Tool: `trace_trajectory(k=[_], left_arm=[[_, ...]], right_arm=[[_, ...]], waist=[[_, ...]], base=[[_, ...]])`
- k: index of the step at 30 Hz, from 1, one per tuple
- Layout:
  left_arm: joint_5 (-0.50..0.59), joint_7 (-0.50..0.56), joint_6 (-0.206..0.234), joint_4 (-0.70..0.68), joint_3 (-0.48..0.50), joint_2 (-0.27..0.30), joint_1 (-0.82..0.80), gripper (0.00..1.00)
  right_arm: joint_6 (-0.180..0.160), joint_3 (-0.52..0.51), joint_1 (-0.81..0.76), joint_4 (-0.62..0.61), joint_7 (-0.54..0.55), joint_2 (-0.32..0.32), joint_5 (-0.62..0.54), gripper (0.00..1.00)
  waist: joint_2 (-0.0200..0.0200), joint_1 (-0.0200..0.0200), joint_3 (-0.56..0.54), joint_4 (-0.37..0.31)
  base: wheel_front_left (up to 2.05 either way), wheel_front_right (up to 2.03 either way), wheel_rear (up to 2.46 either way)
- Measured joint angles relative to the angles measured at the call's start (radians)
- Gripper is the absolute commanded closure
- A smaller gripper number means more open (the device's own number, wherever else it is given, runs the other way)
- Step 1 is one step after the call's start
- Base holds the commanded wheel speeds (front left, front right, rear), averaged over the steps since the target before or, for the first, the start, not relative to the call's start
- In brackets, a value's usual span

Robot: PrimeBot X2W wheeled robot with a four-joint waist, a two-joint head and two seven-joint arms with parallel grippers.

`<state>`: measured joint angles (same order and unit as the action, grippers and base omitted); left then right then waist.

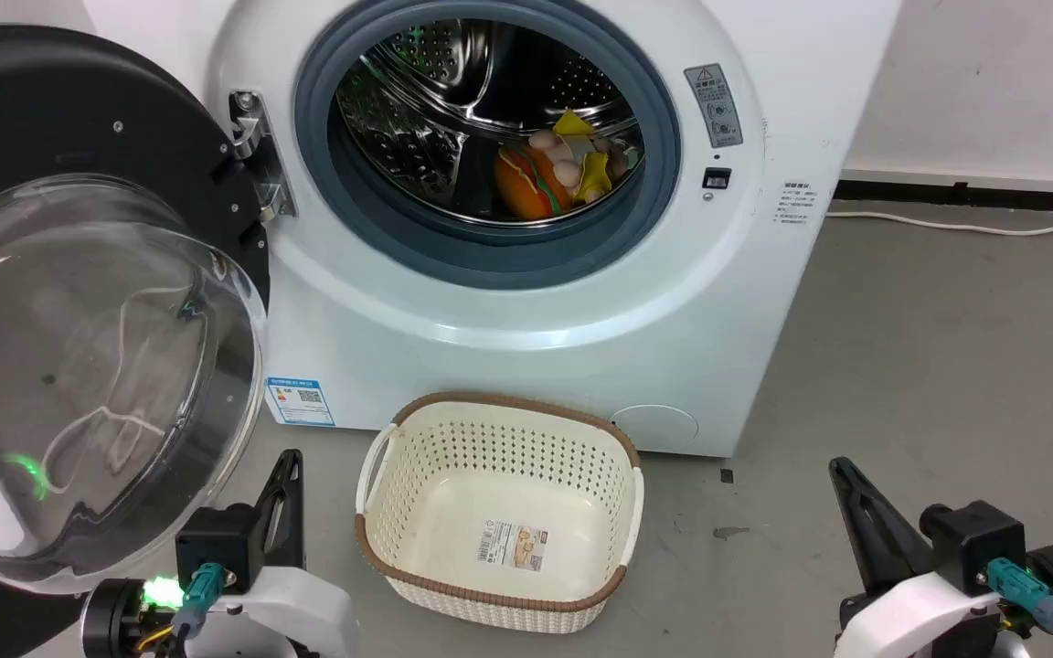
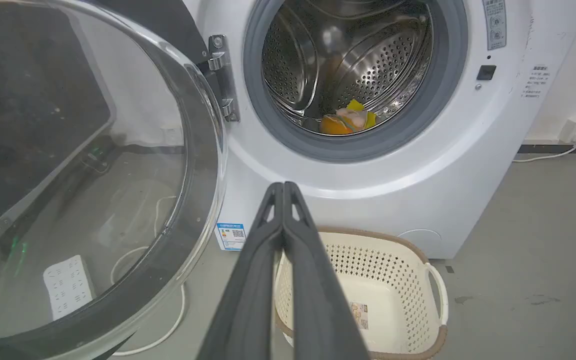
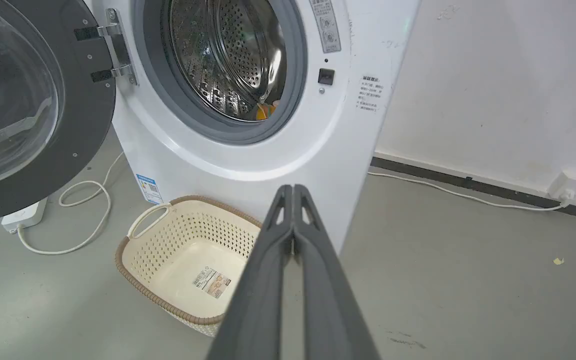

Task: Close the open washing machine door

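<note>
The washing machine door (image 1: 79,119) hangs wide open, its glass edge just beside the left hand (image 1: 289,461). The right hand (image 1: 842,471) sits well apart. Both are pinched closed, empty.

**Laundry corner in a bare utility room**

Entry: a white front-load washer (image 1: 536,366) is standing against a plain white wall (image 3: 493,90), its door (image 1: 79,119) hanging open and toys (image 1: 536,178) lying in the steel drum (image 1: 435,100). A cream basket (image 1: 508,452) is sitting on the grey concrete floor (image 1: 947,366). A power strip (image 3: 23,217) is lying beside the washer. A cable (image 3: 443,191) is running along black skirting (image 3: 418,172) to a wall socket (image 3: 565,187).
</note>
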<state>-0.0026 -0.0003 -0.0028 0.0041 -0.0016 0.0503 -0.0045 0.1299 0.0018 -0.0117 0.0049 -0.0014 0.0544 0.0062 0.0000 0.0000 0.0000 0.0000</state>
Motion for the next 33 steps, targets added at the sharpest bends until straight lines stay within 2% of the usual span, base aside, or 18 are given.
trace_trajectory(k=[28,29,33], left_arm=[[0.0,0.0,0.0,0.0,0.0,0.0,0.0,1.0],[0.0,0.0,0.0,0.0,0.0,0.0,0.0,0.0],[0.0,-0.002,0.0,0.003,-0.003,0.0,0.0,0.0]], right_arm=[[0.0,0.0,0.0,0.0,0.0,0.0,0.0,1.0],[0.0,0.001,0.0,0.0,0.0,0.0,0.0,0.0],[0.0,0.002,0.0,0.003,-0.002,0.0,0.004,0.0]], waist=[[0.0,0.0,0.0,0.0],[0.0,0.0,0.0,0.0],[0.0,0.0,-0.002,0.0]], base=[[0.0,0.0,0.0],[0.0,0.0,0.0],[0.0,0.0,0.0]])
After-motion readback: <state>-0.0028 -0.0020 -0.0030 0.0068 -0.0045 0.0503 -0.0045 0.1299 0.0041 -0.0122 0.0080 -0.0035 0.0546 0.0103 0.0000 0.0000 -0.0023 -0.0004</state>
